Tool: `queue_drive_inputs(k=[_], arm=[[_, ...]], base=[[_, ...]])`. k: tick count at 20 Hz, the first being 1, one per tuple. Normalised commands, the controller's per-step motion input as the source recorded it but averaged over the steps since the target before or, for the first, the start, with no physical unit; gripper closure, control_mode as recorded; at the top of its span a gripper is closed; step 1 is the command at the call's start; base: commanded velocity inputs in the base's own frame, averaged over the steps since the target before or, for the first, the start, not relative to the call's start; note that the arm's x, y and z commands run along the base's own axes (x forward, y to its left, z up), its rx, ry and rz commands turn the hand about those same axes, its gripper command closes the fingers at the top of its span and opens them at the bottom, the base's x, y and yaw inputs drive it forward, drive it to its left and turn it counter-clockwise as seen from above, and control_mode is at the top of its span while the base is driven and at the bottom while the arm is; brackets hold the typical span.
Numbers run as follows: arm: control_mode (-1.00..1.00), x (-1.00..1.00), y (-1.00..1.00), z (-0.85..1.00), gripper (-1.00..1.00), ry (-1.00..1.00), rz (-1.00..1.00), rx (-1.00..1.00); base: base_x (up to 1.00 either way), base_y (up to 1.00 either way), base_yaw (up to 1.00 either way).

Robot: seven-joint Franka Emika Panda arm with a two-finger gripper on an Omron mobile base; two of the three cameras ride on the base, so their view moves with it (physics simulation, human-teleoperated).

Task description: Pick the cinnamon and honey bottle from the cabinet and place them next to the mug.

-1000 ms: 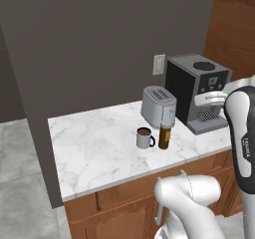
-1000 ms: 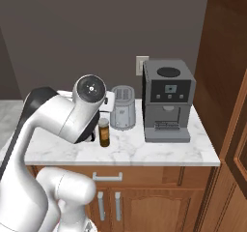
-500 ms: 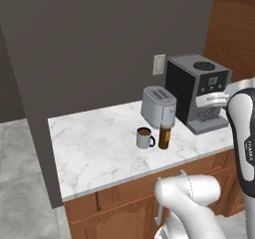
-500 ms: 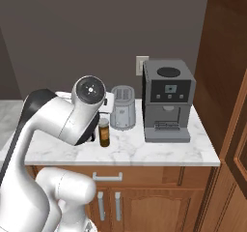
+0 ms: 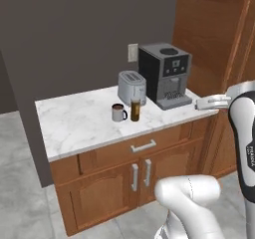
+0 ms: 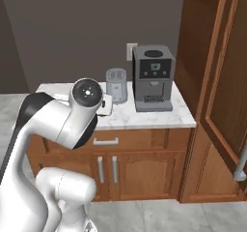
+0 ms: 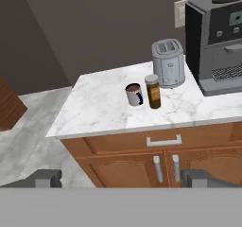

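Dark brown grey-lidded cinnamon jar (image 7: 152, 91) just beside white mug (image 7: 134, 94) | gripper (image 7: 123, 178) spread, empty | risk: jar toppled when honey bottle is set beside mug

Marble counter (image 5: 74, 123) on wood base doors with bar handles (image 7: 165, 168). Silver toaster (image 5: 131, 86) at 12 o'clock on it, dark coffee machine (image 5: 164, 75) at 3 o'clock of the toaster. Wall outlet (image 5: 132, 53) between them, on grey wall

The end effector (image 7: 122, 178) is wide open and empty.
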Motion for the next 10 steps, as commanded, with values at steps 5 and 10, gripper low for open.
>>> queue_drive_inputs(k=[5, 10], arm=[[1.0, 0.0, 0.0, 0.0, -1.0, 0.0, 0.0, 0.0], [1.0, 0.0, 0.0, 0.0, -1.0, 0.0, 0.0, 0.0]], base=[[-1.0, -0.07, -0.23], [-1.0, -0.2, -0.25]])
